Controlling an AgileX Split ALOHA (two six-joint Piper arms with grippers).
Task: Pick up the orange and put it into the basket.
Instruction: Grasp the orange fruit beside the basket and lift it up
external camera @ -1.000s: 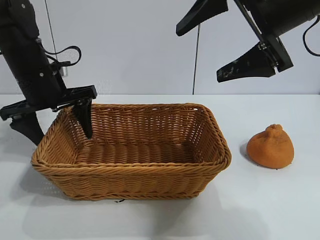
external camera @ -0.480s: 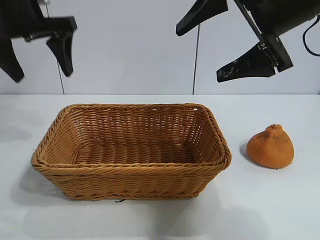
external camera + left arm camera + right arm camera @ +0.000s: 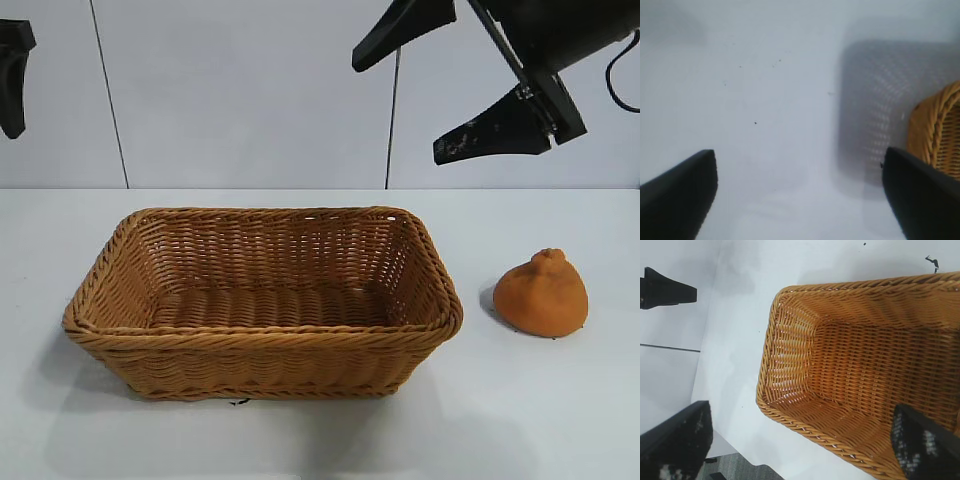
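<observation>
The orange, lumpy with a knobby top, rests on the white table to the right of the basket, a short gap between them. The tan wicker basket stands mid-table with nothing in it; its rim fills the right wrist view, and one corner shows in the left wrist view. My right gripper hangs open high above the basket's right end, nothing between its fingers. My left gripper is open and empty, high over bare table left of the basket; only one finger shows at the exterior view's left edge.
A pale wall stands behind the table. The table's edge and grey floor lie beyond the basket's far short end in the right wrist view. Bare white table surrounds the basket and the orange.
The left gripper has risen from the basket's left end and swung up and leftward, almost out of the exterior view. Right gripper, basket and orange have not moved.
</observation>
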